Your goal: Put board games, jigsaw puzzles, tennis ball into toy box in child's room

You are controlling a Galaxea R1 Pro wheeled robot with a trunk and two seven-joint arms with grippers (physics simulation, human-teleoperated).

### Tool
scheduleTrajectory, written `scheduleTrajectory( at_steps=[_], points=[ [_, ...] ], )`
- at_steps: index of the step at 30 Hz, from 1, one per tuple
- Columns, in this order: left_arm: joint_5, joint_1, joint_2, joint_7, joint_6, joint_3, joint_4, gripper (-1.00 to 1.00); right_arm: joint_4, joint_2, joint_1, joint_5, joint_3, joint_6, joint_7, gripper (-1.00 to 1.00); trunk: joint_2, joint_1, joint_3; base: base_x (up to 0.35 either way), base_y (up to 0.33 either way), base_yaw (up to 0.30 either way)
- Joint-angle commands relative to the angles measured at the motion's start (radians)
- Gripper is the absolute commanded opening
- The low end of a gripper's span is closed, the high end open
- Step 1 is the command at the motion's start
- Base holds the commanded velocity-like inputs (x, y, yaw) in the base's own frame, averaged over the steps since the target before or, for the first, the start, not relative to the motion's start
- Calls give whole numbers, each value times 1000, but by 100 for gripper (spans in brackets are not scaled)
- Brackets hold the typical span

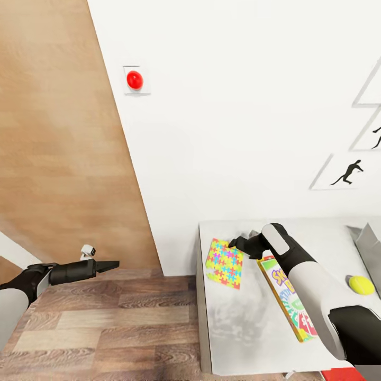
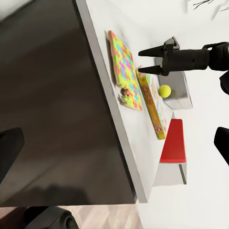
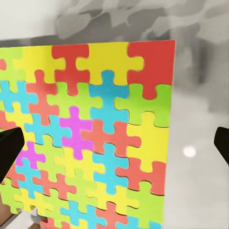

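While the right gripper [image 1: 236, 244] hangs over the far edge of the jigsaw puzzle [image 1: 225, 263], its fingers spread wide and touching nothing, that square puzzle lies flat at the table's [image 1: 238, 323] far left corner. Just to its right the Skip-Bo box [image 1: 286, 300] lies with its long axis running near to far. Further right sits the tennis ball [image 1: 361, 285], near the toy box [image 1: 370, 241]. Over the floor, the left gripper [image 2: 143, 61] is also spread, holding nothing.
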Motion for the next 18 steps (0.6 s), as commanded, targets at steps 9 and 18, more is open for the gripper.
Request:
scheduleTrajectory(
  at_steps=[9,18],
  points=[
    [-3,-1,0,-4,10,2,0,100,-1,-1,-1,-11,6,1,-9,100,-2,1,-10,0,57,0],
    [-3,-1,-1,-4,10,2,0,100,-1,-1,-1,-11,6,1,-9,100,-2,1,-11,0,7,0]
  ],
)
